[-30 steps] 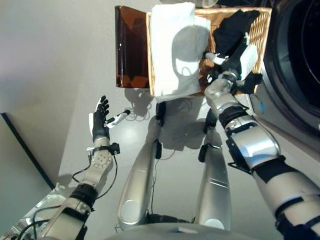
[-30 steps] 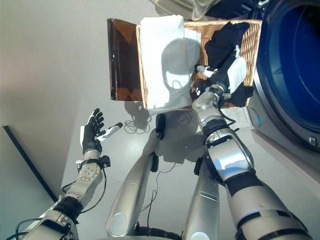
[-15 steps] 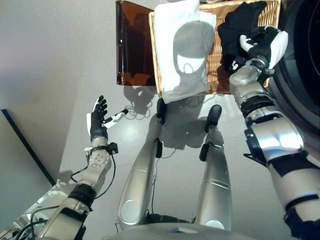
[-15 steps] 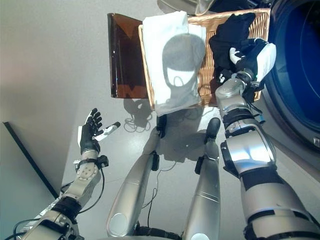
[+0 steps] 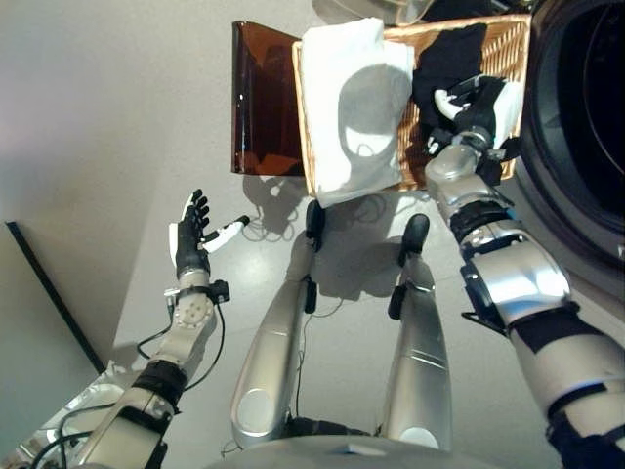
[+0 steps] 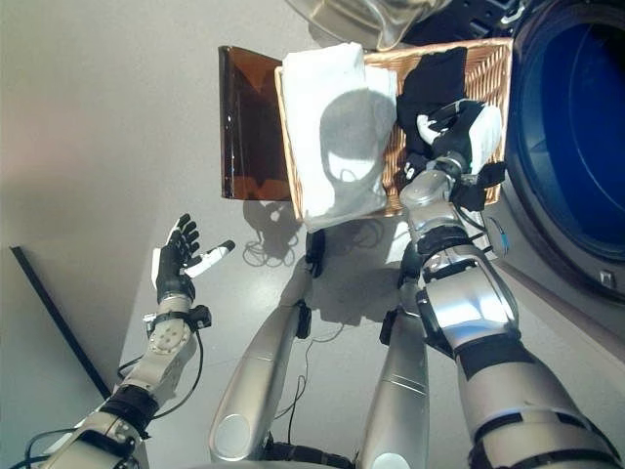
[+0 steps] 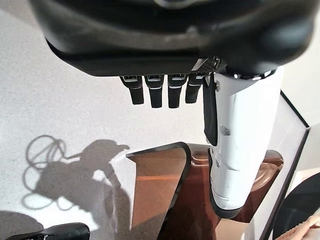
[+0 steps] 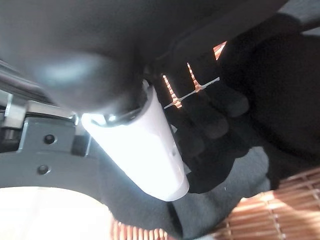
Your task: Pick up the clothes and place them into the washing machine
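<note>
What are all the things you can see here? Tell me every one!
Wicker basket: one, tan, on the floor in front of the robot, beside the washing machine.
White cloth: one, white, draped over the basket's left part and hanging over its near edge.
Black garment: one, black, in the basket's right part.
Brown panel: one, see-through brown, against the basket's left side.
Washing machine: one, dark round opening, at the right.
Floor: grey.
Left hand: dark, fingers straight, held over the floor at the left, holding nothing.
Right hand: dark, fingers curled into the black garment.
</note>
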Tool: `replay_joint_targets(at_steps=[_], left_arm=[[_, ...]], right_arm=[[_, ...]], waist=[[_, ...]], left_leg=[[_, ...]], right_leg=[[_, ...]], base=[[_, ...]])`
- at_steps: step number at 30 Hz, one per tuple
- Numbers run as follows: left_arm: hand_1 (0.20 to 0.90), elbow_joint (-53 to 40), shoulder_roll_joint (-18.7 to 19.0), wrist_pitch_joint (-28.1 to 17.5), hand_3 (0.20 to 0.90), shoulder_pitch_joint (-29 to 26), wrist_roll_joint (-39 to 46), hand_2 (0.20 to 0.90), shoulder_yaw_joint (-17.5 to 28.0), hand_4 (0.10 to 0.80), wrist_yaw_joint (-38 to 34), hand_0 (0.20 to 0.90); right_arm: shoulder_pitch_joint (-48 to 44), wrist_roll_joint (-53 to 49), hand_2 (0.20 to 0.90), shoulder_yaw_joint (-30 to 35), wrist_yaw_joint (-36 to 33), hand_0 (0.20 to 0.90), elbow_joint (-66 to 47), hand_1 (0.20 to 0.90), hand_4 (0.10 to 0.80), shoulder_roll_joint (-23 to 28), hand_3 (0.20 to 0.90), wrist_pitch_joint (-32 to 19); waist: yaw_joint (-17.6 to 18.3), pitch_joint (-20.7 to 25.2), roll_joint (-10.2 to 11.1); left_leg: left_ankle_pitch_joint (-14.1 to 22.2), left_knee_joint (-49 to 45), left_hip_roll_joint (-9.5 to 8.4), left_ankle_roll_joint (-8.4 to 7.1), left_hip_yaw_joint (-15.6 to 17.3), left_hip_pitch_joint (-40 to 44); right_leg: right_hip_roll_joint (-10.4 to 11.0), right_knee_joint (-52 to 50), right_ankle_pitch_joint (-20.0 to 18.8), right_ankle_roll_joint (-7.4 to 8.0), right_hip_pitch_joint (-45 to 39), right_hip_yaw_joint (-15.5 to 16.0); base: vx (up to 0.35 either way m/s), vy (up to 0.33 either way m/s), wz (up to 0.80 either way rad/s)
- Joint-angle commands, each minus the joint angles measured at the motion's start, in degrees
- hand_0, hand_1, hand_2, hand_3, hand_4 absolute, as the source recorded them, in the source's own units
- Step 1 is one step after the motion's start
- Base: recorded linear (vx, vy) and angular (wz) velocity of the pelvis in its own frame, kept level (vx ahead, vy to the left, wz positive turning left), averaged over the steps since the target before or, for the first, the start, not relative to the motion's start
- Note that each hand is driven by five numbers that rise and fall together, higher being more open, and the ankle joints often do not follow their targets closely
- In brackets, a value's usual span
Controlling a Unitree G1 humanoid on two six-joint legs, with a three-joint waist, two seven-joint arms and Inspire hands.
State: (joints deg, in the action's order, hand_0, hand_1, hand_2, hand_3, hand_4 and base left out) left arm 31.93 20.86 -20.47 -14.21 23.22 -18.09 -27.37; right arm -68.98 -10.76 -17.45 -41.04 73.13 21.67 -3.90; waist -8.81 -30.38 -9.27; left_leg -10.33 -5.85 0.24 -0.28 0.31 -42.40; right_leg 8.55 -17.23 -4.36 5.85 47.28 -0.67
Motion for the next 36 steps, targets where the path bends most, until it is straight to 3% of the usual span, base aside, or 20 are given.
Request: replay_joint_targets(at_steps=[1,4,5,7,8,9,19,36], left_arm=[[0.9,-0.7,1.6,-3.1,0.9,3.4,0.5,0.9,2.9,0.8,-0.9,0.9],[0.9,-0.3,1.3,-3.0,0.9,3.6,0.4,0.9,3.0,0.8,-0.9,0.9],[0.9,-0.4,1.3,-3.0,0.9,3.7,0.4,0.9,3.1,0.8,-0.9,0.9],[0.9,-0.3,1.1,-2.9,0.9,4.0,0.2,0.9,3.3,0.8,-1.0,0.9],[0.9,-0.4,1.1,-2.9,0.9,3.9,0.2,0.9,3.3,0.8,-1.0,0.9],[0.9,0.1,0.8,-2.9,0.9,3.7,-0.1,0.9,3.7,0.8,-1.3,0.9],[0.9,1.6,-0.9,-2.3,0.9,4.1,-3.4,0.9,4.8,0.8,-2.7,0.9],[0.9,3.5,-1.3,-2.0,0.9,4.6,-3.1,0.9,4.7,0.8,-2.8,0.9]], right_arm=[[-0.3,0.4,0.2,-0.5,-1.0,0.2,-3.3,0.2,0.3,3.3,0.2,-3.4],[0.3,0.3,0.2,-0.2,-1.3,0.2,-3.4,0.2,0.3,2.9,0.2,-3.7],[0.6,0.5,0.343,-0.1,-1.5,0.343,-3.6,0.343,0.402,2.9,0.343,-3.7],[2.1,2.2,0.45,-0.5,-2.0,0.45,-5.0,0.45,0.478,2.9,0.45,-3.7],[2.0,2.2,0.543,-0.5,-2.0,0.543,-5.0,0.543,0.545,2.9,0.543,-3.7],[3.9,4.0,0.9,-0.7,-2.9,0.9,-7.4,0.9,0.8,2.9,0.9,-3.8],[13.6,16.0,0.9,0.2,-6.6,0.9,-14.3,0.9,0.8,3.0,0.9,0.0],[15.2,14.9,0.9,3.6,-9.8,0.9,-12.6,0.9,0.8,3.5,0.9,0.5]], waist=[[-0.4,0.6,-4.0],[-0.3,0.6,-3.7],[-0.4,0.6,-3.6],[-0.1,0.6,-3.4],[-0.2,0.6,-3.4],[0.1,0.6,-3.1],[1.8,0.6,-1.1],[2.4,0.6,-0.3]], left_leg=[[2.4,-0.3,-1.38,-1.73,2.9,-1.4],[2.7,-0.2,-1.45,-1.71,2.9,-0.6],[2.5,-0.2,-1.33,-1.72,3.0,-0.6],[2.8,-0.1,-1.35,-1.67,3.1,0.0],[2.6,-0.1,-1.24,-1.68,3.1,-0.2],[2.7,-0.2,-1.15,-1.66,3.3,0.0],[3.7,-0.9,-0.75,-1.66,3.3,1.3],[4.5,-1.9,-0.26,-1.6,3.5,3.8]], right_leg=[[-0.5,-3.3,5.4,-0.22,-2.6,-2.6],[-0.4,-3.2,5.8,-0.23,-3.3,-2.4],[-0.5,-3.1,5.5,-0.25,-3.4,-2.4],[-0.5,-3.2,5.8,-0.22,-3.8,-2.4],[-0.7,-3.1,5.5,-0.24,-3.6,-2.5],[-0.7,-3.1,5.6,-0.26,-3.9,-2.5],[-1.0,-2.4,5.7,-0.2,-5.8,-2.1],[-1.2,-2.1,6.0,-0.3,-8.7,-2.2]], base=[[0.0,0.0,0.0],[0.0,0.0,0.0],[0.0,0.0,0.0],[0.0,0.0,0.0],[0.0,0.0,0.0],[0.0,0.0,0.0],[0.0,0.0,0.0],[0.0,-0.001,0.0]])
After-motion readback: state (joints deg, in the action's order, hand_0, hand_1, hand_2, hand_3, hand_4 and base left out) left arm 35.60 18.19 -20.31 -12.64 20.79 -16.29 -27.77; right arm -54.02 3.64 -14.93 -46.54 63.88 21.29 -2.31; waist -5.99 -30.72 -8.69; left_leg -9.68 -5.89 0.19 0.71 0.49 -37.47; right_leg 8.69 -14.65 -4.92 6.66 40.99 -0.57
